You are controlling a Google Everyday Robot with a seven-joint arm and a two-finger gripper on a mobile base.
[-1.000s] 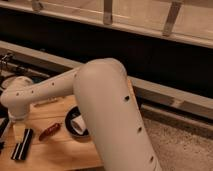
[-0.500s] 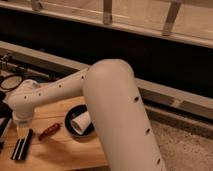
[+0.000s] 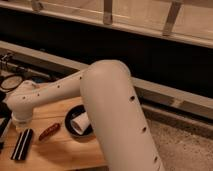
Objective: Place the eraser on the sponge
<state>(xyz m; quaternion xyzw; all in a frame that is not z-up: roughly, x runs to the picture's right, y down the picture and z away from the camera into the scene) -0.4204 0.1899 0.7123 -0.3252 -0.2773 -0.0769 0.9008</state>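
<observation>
The sponge (image 3: 22, 144), a long black block with a pale stripe, lies on the wooden table (image 3: 65, 150) at the lower left. My white arm reaches across from the right, and its wrist (image 3: 21, 107) hangs just above the sponge's far end. Dark parts of the gripper (image 3: 4, 128) show at the left edge, beside the sponge. The eraser is hidden from view.
A red-brown sausage-shaped thing (image 3: 49, 131) lies just right of the sponge. Beyond it a black bowl (image 3: 70, 125) holds a white cup (image 3: 80, 121). A round lens-like object (image 3: 10, 82) sits at the back left. A dark wall with a ledge runs behind the table.
The wrist has shifted slightly right and lower, toward the sponge's far end. A pale yellow patch under the wrist half a second ago still shows. Sponge, sausage and bowl stayed put.
</observation>
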